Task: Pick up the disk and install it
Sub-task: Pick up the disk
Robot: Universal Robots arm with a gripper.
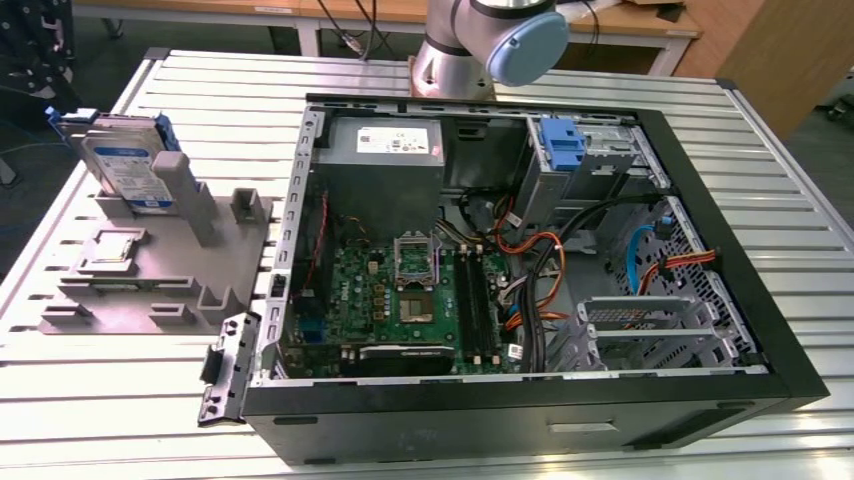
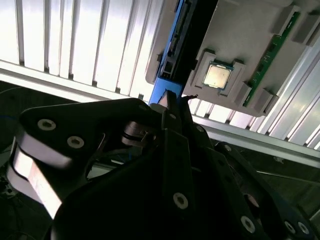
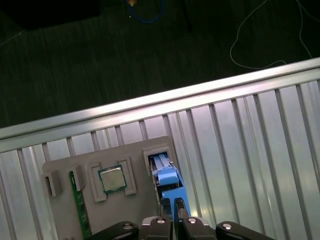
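Now, disk (image 1: 127, 165): upright in the grey holder (image 1: 160, 280) on the slatted table (image 1: 80, 410), beside the open computer case (image 1: 534, 412).
Gripper (image 3: 171, 204): over the disk's blue edge, apart from it; fingers drawn together, holding nothing.
Progress: disk not lifted; picking and installing both remain.
Room: clear above the disk; chip (image 3: 111, 179) close by; case crowded with cables.

I see the disk (image 1: 127, 160) standing in the holder (image 1: 167, 285) on the table (image 1: 80, 400), with the computer case (image 1: 534, 415) just beside them at the exterior view's right.
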